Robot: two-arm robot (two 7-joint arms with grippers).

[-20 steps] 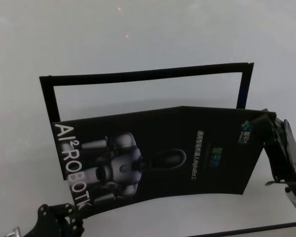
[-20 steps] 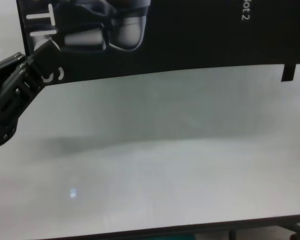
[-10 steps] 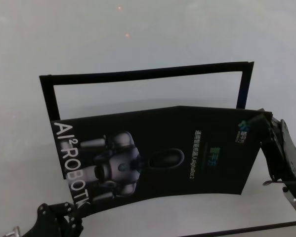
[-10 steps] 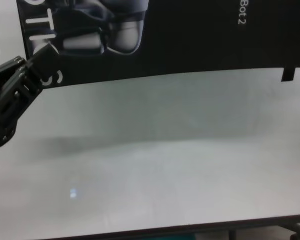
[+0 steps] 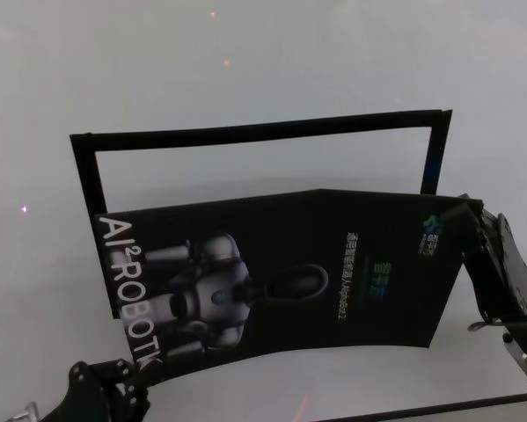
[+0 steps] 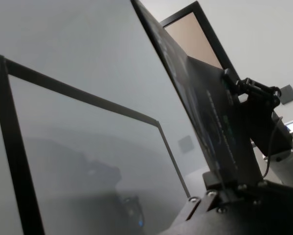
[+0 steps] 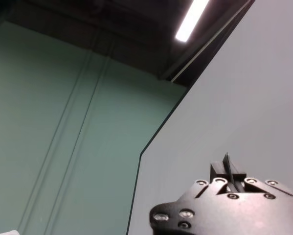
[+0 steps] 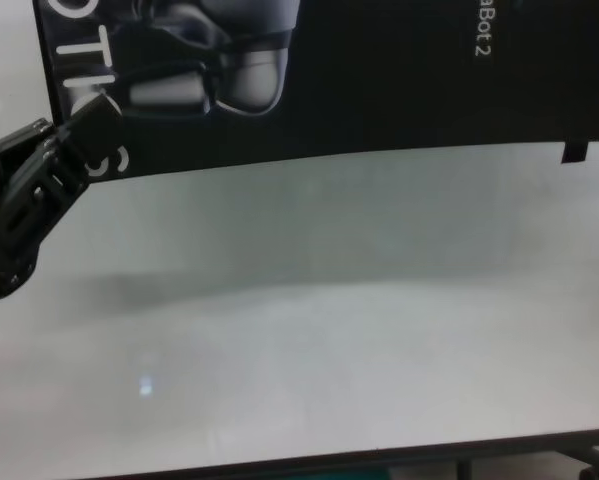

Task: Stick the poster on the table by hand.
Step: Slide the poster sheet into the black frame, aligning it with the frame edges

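Held above the glossy white counter between two grippers: the black "ROBOTICS" poster, humanoid robot print facing up. Left gripper clamped on the near-left corner beside the white lettering; right gripper pinched shut on the far-right corner near the small logo. Sheet slightly bowed, near edge apparently clear of the counter in the chest view, though contact hard to judge. Behind it, a black rectangular frame outline lying on the counter, partly covered by the poster's far edge.
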